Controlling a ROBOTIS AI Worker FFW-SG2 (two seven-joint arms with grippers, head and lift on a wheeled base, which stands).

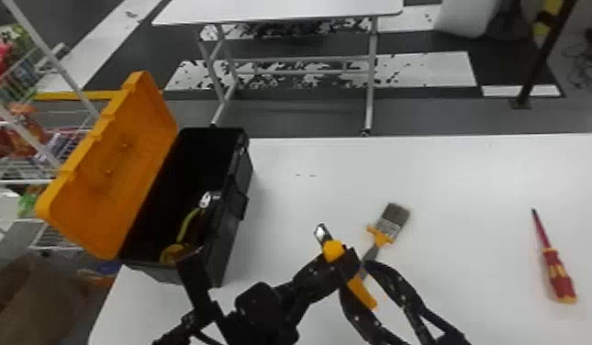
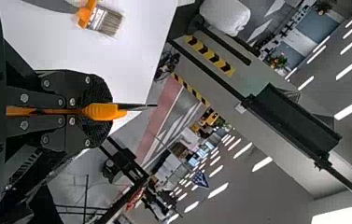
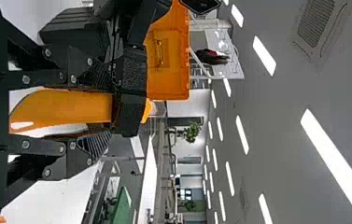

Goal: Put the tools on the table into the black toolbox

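- Left gripper (image 2: pixel 107 112) pinches the utility knife (image 1: pixel 333 251), probably because the black toolbox (image 1: pixel 226 243) stands that side.
- Right gripper (image 3: pixel 103 110), fingers apart, straddles the handle (image 1: pixel 363 293), likely for handover.

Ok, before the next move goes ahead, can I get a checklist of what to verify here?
1. Toolbox lid open: ok.
2. Left end effector closed on the orange-handled tool: ok.
3. Right end effector, at the handle, free of any grip: ok.
4. Held tool above the black toolbox: not ok, it is over the table, right of the box.
5. Paintbrush and red screwdriver stowed: not ok, both on the table.
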